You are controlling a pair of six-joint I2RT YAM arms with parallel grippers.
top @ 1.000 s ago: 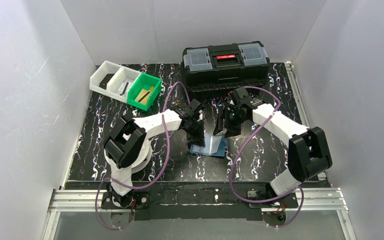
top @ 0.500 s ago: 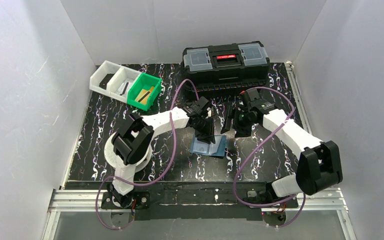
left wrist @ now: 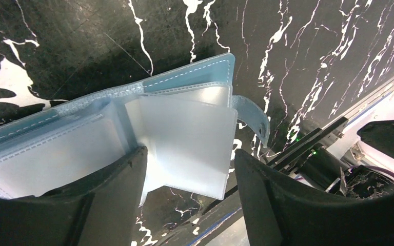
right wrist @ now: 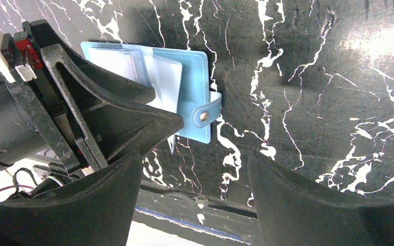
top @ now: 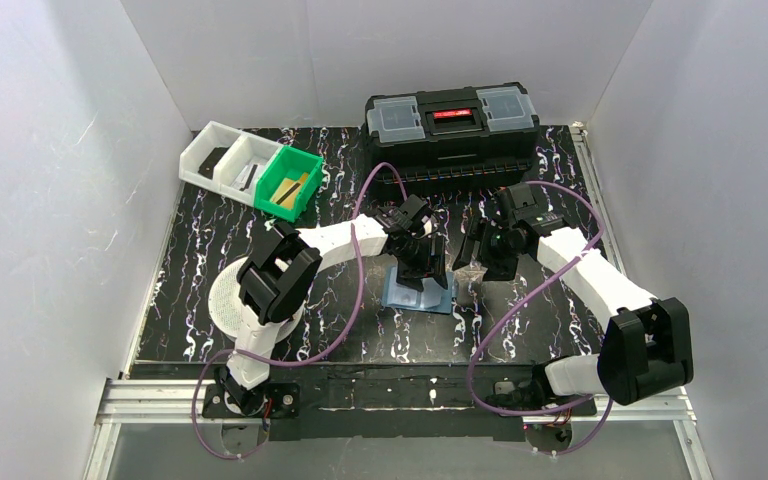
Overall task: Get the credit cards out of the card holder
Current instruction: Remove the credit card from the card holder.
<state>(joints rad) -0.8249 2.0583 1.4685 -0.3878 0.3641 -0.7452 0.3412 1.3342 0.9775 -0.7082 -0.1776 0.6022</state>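
"Black fingers [left wrist: 118, 184] spread wide: is that the left gripper [left wrist: 189, 154]?"

"Yes. Its jaws stand well apart and grip nothing. They straddle a frosted clear sleeve [left wrist: 184, 133] fanned up out of the open card holder [left wrist: 190, 77], one finger on each side. Whether the tips press on the sleeves beneath, the wrist view does not settle."

"And the right gripper [right wrist: 195, 160]?"

"Also wide open and empty, hanging over bare black marbled table [right wrist: 297, 77] just to the right of the holder and apart from it."

"Where does the holder lie?"

"Flat on the table near the middle, between the two arms and directly under the left gripper. The blue cover is down and the paler lining up, with the snap strap [right wrist: 210, 110] sticking out on the side toward the right gripper."

"Any credit cards?"

"None can be made out through the frosted sleeves. A flat tan piece [top: 287, 190] lies in the green bin [top: 312, 180] at the far left — too small to tell what it is."

"Further out?"

"White bins [top: 195, 163] sit against the green one's left side, and a black toolbox [top: 452, 125] with clear lid compartments stands at the table's far edge — well apart from both grippers."
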